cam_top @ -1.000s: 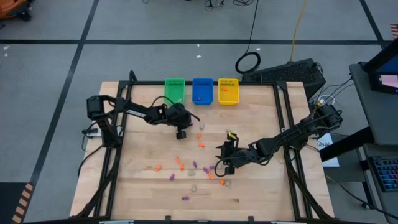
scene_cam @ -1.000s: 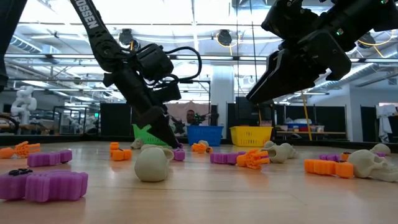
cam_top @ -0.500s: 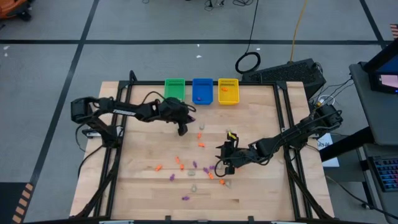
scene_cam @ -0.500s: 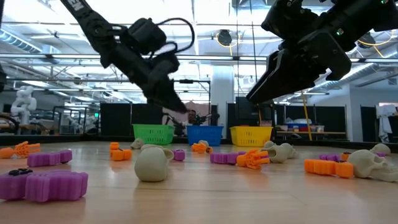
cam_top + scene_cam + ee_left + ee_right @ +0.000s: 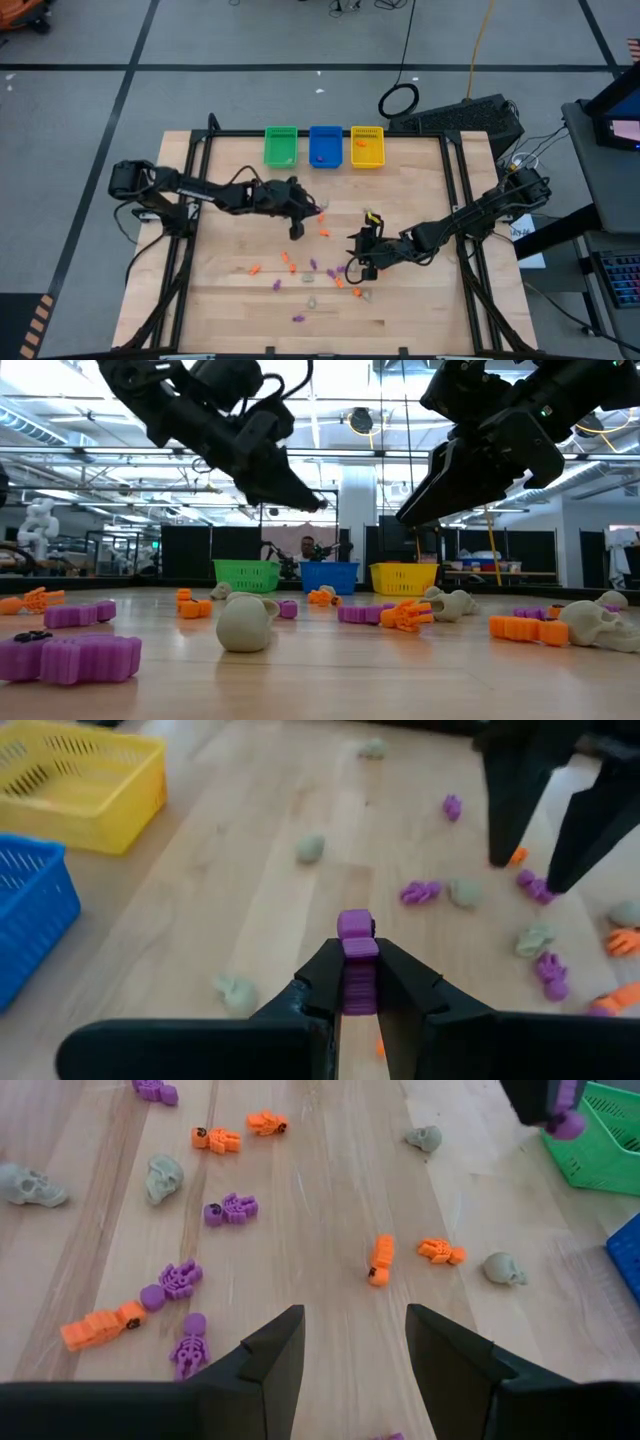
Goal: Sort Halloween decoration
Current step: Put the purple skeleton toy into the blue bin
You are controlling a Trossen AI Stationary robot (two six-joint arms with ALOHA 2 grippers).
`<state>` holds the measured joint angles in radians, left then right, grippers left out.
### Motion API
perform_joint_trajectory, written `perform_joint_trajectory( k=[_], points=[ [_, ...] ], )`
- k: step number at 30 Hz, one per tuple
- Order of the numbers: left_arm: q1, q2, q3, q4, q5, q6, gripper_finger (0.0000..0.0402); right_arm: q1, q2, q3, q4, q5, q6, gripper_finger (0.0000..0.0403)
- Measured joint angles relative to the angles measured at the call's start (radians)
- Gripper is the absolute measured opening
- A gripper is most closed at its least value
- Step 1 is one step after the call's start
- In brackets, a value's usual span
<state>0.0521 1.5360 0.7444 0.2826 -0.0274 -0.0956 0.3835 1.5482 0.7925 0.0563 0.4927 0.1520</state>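
Near the green bin (image 5: 281, 146), left end effector (image 5: 358, 982) clamps a purple trinket (image 5: 355, 945) above the tabletop (image 5: 230, 240); light, rigid, best pinched across flat sides. Right end effector (image 5: 353, 1342) hangs spread, empty.

green bin (image 5: 281, 146), blue bin (image 5: 324, 146), yellow bin (image 5: 367, 147) (table's far edge)

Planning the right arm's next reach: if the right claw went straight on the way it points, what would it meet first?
Probably the orange trinket lying on bare wood ahead of the open right claw; nothing nearer shows between the fingers, though depth is unclear.
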Motion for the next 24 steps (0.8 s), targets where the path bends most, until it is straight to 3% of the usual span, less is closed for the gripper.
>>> perform_joint_trajectory(
  k=[6,16,24],
  points=[
    [-0.038,0.000,0.000,0.004,-0.089,-0.001,0.0043,0.000,0.000,0.000,0.000,0.000,0.000,0.0164],
    [-0.042,0.000,0.000,0.025,-0.093,0.000,0.0043,0.000,0.000,0.000,0.000,0.000,0.000,0.0164],
    [-0.042,0.000,0.000,0.028,-0.093,0.191,0.0043,0.000,0.000,0.000,0.001,0.000,0.000,0.0164]
  ],
)
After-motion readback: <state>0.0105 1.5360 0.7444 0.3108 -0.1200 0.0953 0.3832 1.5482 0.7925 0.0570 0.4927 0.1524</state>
